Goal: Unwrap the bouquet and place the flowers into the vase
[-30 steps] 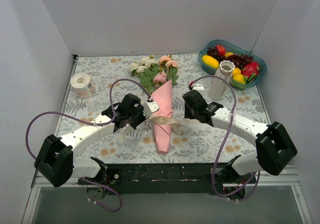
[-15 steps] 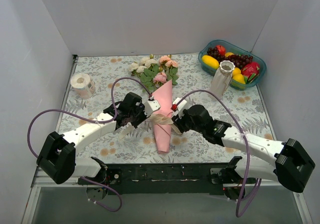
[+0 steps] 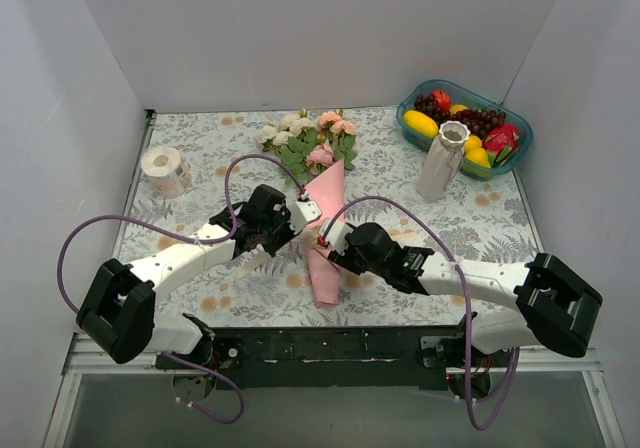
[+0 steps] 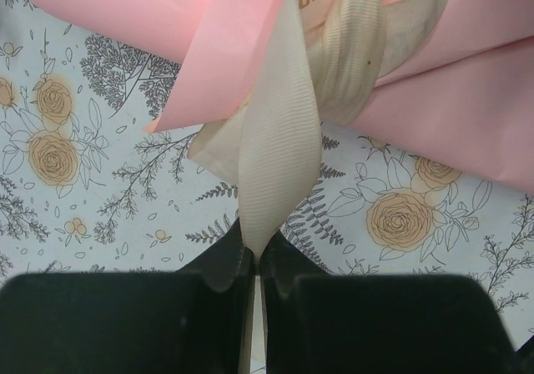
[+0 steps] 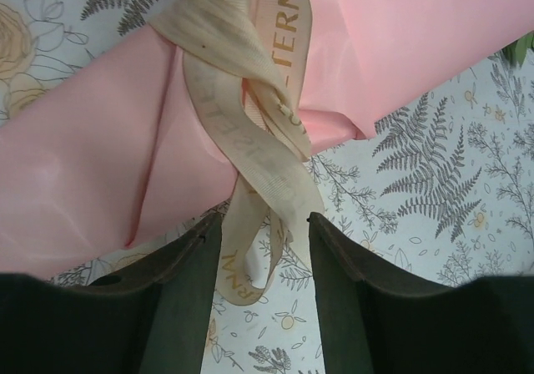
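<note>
Table (image 3: 200,158) first: the big change is the right arm. A second ago it was out on the right side, closer to the vase (image 3: 441,165), and now it's swung in right against the middle of the bouquet (image 3: 327,203).

The bouquet itself hasn't really budged. It lies in the middle of the table, pointy end toward the near edge and the flowers (image 3: 310,138) toward the far edge. The pink paper (image 3: 325,268) is still wrapped around it. Fruit bowl (image 3: 402,118) sits in the far right corner with the vase just in front of it, nothing in the vase that I can see. Tape roll (image 3: 166,169) is over by the left edge.

Now the small stuff. The left gripper (image 4: 256,250) is pinched tight on one tail of the ribbon (image 4: 279,149) and hasn't let go. The right gripper (image 5: 265,222) has its fingers apart, with the loose ribbon tails hanging between them just below the knot, not squeezed.

My read: the knot's still cinched around the paper, so the right one came in for a fresh grab. Unwrapping is only partly done, and the vase bit hasn't started.
</note>
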